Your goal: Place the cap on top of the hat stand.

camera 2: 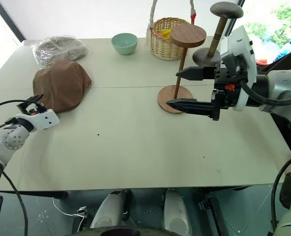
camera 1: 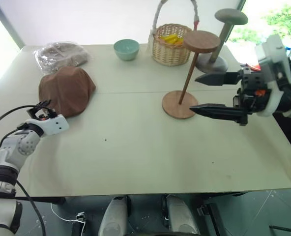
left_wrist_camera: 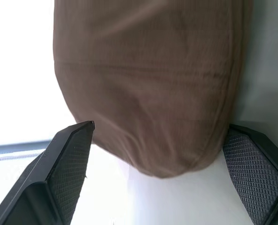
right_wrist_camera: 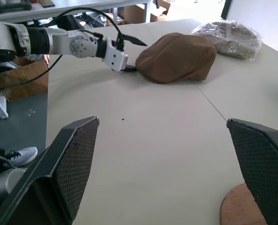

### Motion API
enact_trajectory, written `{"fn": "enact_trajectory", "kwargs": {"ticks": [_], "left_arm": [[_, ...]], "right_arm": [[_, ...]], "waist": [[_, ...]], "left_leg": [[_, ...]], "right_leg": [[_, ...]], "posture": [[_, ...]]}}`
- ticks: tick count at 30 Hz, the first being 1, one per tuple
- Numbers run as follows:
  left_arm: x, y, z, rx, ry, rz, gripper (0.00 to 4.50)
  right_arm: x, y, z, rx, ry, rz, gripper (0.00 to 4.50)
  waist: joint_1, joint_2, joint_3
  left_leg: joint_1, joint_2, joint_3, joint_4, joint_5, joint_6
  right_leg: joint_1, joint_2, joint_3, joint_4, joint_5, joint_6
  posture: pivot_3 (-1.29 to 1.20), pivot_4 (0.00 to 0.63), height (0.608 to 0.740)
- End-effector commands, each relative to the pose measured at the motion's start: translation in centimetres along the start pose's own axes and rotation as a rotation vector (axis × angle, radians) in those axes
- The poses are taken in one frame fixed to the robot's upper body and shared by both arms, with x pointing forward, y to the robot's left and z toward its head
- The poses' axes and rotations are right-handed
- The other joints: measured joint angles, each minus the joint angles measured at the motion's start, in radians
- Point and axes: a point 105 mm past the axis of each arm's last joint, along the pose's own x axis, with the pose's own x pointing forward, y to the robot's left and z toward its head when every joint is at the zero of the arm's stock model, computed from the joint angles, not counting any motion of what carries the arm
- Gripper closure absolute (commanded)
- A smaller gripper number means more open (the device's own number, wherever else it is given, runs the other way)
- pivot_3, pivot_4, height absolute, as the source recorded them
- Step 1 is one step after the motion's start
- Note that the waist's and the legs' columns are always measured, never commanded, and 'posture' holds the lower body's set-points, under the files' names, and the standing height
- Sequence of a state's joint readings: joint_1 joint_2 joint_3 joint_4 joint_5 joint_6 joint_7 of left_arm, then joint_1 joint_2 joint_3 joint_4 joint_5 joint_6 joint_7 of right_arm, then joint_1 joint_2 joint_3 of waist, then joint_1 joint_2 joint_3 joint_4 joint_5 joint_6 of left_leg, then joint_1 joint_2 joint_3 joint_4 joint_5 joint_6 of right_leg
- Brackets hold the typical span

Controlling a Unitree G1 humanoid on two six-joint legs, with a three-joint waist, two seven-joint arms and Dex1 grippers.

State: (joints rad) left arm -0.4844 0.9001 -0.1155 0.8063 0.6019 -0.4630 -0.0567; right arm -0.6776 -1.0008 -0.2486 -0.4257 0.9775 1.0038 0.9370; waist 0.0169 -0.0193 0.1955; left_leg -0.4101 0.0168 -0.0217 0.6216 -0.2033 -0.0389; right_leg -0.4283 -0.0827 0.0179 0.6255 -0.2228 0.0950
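Note:
The reddish-brown cap (camera 1: 67, 91) lies floppy on the table at the left. My left gripper (camera 1: 41, 108) is open at the cap's near edge. In the left wrist view that rounded edge (left_wrist_camera: 148, 93) sits between the two black fingers (left_wrist_camera: 68, 159), and whether they touch the fabric I cannot tell. The brown wooden hat stand (camera 1: 201, 41) stands upright right of centre, its round base (camera 1: 177, 105) on the table and its top disc bare. My right gripper (camera 1: 194, 94) hovers open and empty just right of the stand's rod, pointing left.
A grey stand with a domed top (camera 1: 230, 17) stands behind the wooden one. A wicker basket (camera 1: 171, 45), a pale green bowl (camera 1: 126, 49) and a plastic-wrapped brownish item (camera 1: 62, 54) line the far side. The white table (camera 1: 135, 147) spreads between the cap and the stand.

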Motion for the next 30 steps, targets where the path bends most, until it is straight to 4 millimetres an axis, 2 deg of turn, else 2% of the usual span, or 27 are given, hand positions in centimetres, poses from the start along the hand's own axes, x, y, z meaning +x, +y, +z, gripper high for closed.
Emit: {"fn": "enact_trajectory", "kwargs": {"ticks": [1, 7, 13, 16, 21, 22, 28, 30], "left_arm": [[0.8, -0.8, 1.4, 0.066, -0.06, -0.041, 0.15], [2.6, 0.5, 1.1, 0.044, -0.001, -0.015, 0.15], [3.3, 0.6, 0.2, -0.007, 0.073, -0.008, 0.15], [3.3, 0.9, 0.1, -0.024, 0.073, 0.001, 1.45], [3.3, 1.7, 0.2, -0.011, 0.059, 0.018, 4.15], [3.3, 2.1, 0.2, -0.008, 0.056, 0.03, 4.43], [3.0, 5.2, 0.7, 0.019, 0.004, 0.145, 4.43], [2.8, 7.5, 1.6, 0.02, -0.044, 0.208, 4.43]], "right_arm": [[-0.2, 0.0, 1.3, -0.048, -0.04, -0.007, 0.0], [0.0, -0.5, 1.5, -0.044, -0.064, -0.025, 0.0], [-0.2, -0.5, 1.7, -0.053, -0.075, -0.037, 0.0], [-0.4, -0.5, 1.7, -0.054, -0.076, -0.043, 0.0], [-0.7, -0.7, 1.4, -0.053, -0.073, -0.057, 0.0], [-0.7, -0.7, 1.4, -0.054, -0.074, -0.059, 0.0], [-1.1, -1.2, 1.1, -0.025, -0.073, -0.094, 0.0], [-1.7, -1.7, 1.2, -0.007, -0.073, -0.12, 0.0]], "waist": [[0.0, 0.0, 0.0], [0.015, 0.001, 0.0], [0.02, 0.001, -0.001], [0.012, 0.001, -0.001], [0.006, 0.0, 0.0], [0.005, 0.0, 0.0], [-0.005, -0.001, 0.0], [-0.004, -0.001, 0.0]], "left_leg": [[0.0, 0.0, 0.0, 0.001, 0.0, 0.0], [0.0, 0.001, 0.001, 0.005, 0.0, 0.0], [-0.001, 0.012, 0.013, 0.009, 0.0, 0.0], [-0.001, 0.014, 0.017, 0.008, 0.0, 0.0], [-0.009, 0.015, 0.017, 0.008, 0.0, 0.0], [-0.01, 0.015, 0.017, 0.009, 0.0, 0.0], [-0.011, 0.014, 0.017, 0.01, 0.0, 0.0], [-0.012, 0.015, 0.017, 0.01, 0.0, 0.0]], "right_leg": [[0.0, 0.0, 0.0, 0.0, 0.0, 0.0], [0.002, -0.001, -0.002, 0.003, 0.0, 0.001], [0.004, 0.0, -0.005, 0.004, 0.0, 0.001], [0.003, 0.001, -0.004, 0.003, 0.0, 0.0], [-0.004, 0.002, -0.004, 0.004, 0.001, 0.004], [-0.004, 0.002, -0.004, 0.004, 0.001, 0.004], [-0.004, 0.001, -0.004, 0.003, 0.0, 0.002], [-0.005, 0.001, -0.005, 0.003, 0.0, 0.002]], "posture": [[0.0, 0.15, 0.74], [0.0, 0.15, 0.74], [0.0, 0.15, 0.74], [0.0, 0.15, 0.74], [0.0, 0.15, 0.74], [0.0, 0.15, 0.74], [0.0, 0.15, 0.74], [0.0, 0.15, 0.74]]}}
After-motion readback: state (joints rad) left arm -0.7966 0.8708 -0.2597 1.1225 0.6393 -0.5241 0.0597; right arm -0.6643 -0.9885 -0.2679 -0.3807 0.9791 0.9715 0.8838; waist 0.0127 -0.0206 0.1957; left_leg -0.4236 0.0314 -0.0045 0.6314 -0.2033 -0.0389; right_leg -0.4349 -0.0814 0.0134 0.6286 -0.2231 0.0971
